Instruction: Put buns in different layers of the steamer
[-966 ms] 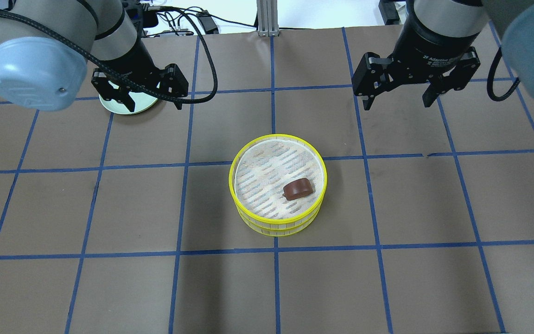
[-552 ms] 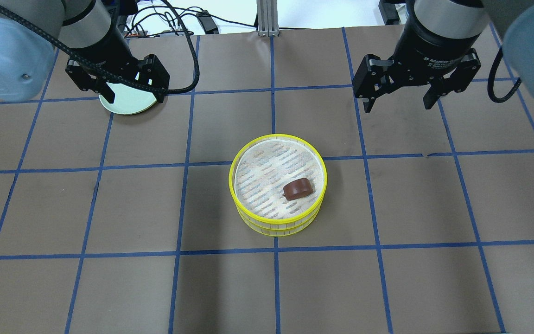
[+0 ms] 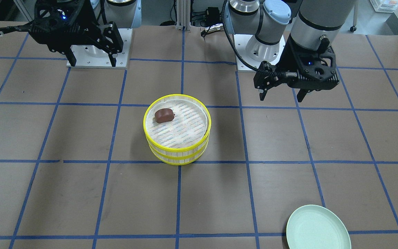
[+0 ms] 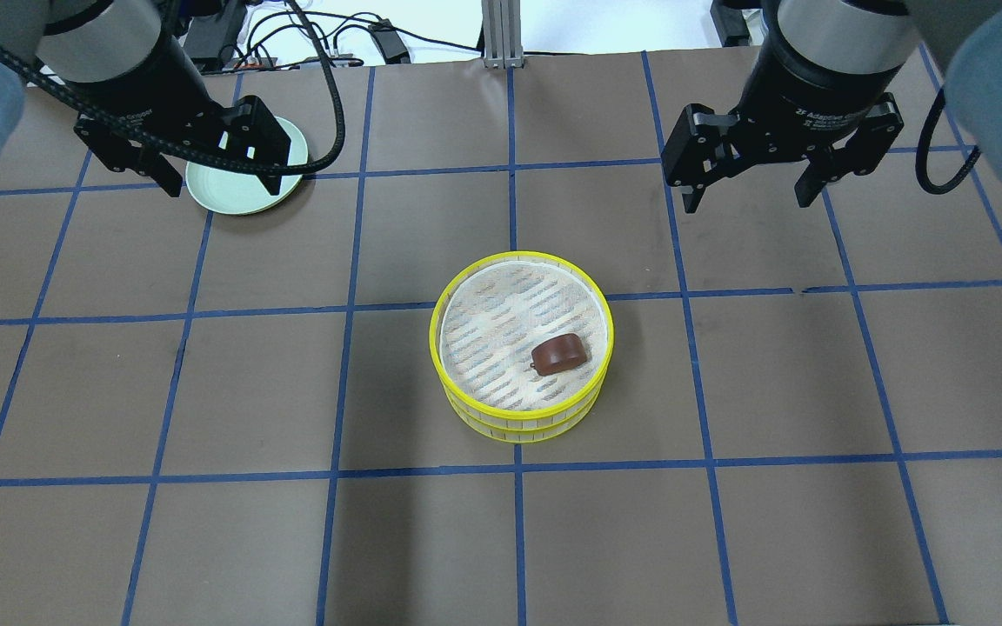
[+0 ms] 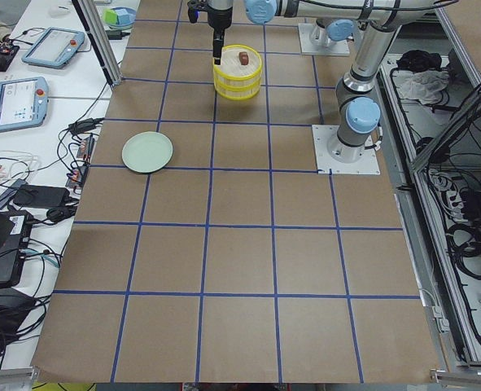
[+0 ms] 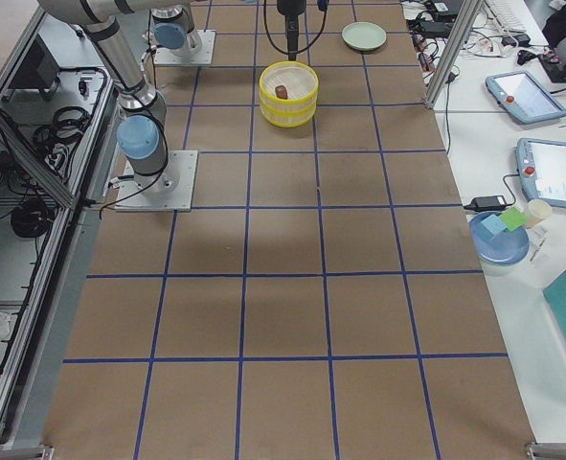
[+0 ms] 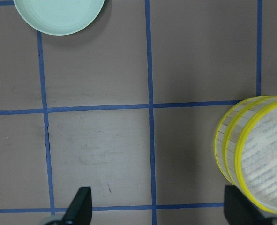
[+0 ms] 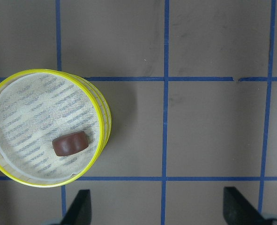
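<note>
The steamer (image 4: pixel 522 255) stands mid-table, its two yellow-rimmed layers stacked; it also shows in the front view (image 3: pixel 177 153). The dark reddish-brown bun (image 4: pixel 560 354) lies on the woven floor of the top layer, toward the steamer's right side, and also shows in the right wrist view (image 8: pixel 70 143). The cream-white bun is not visible; the lower layer's inside is hidden. My left gripper (image 4: pixel 223 187) is open and empty, high over the table, on my side of the pale green plate at the far left. My right gripper (image 4: pixel 747 203) is open and empty, above the table at the far right of the steamer.
The pale green plate (image 4: pixel 233 198) lies empty at the far left, beyond my left gripper; it also shows in the front view (image 3: pixel 318 228). Blue tape lines grid the brown table. Cables and the arm bases lie along the robot's edge.
My left arm has swung left and back, uncovering more of the green plate. The right gripper, steamer and brown bun have not moved.
</note>
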`<control>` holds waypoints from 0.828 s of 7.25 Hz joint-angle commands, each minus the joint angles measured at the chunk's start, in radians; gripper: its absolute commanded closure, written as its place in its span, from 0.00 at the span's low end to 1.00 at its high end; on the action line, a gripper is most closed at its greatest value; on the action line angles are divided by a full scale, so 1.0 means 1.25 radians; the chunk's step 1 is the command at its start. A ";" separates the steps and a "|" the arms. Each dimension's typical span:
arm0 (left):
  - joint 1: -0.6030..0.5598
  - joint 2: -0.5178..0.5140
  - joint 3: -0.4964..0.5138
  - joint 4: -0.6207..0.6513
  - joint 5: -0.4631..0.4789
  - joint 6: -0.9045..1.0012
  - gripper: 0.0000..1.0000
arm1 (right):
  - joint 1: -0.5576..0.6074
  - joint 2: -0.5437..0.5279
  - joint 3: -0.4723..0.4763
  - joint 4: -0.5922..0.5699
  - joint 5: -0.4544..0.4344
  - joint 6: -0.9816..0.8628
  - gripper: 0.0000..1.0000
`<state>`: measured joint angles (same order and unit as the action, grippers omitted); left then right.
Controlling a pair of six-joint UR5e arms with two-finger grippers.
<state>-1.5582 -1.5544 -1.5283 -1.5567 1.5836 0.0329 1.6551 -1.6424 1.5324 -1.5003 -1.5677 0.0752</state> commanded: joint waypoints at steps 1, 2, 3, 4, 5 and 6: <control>0.028 0.015 0.005 -0.031 0.002 0.006 0.00 | 0.000 0.000 0.000 0.000 0.000 0.000 0.00; 0.052 0.020 0.007 -0.036 -0.006 0.006 0.00 | 0.000 0.000 0.000 0.000 0.000 0.000 0.00; 0.055 0.029 0.005 -0.037 -0.004 0.015 0.00 | 0.000 0.000 0.000 0.000 0.000 0.000 0.00; 0.055 0.043 0.004 -0.041 -0.002 0.058 0.00 | 0.000 0.000 0.000 0.000 0.000 0.000 0.00; 0.054 0.043 0.002 -0.041 -0.005 0.073 0.00 | 0.000 0.000 0.000 0.000 0.000 0.000 0.00; 0.050 0.046 0.000 -0.041 -0.004 0.073 0.00 | 0.000 -0.002 0.000 0.000 0.000 0.000 0.00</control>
<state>-1.4924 -1.5021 -1.5255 -1.6068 1.5786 0.1116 1.6551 -1.6435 1.5324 -1.5002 -1.5677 0.0752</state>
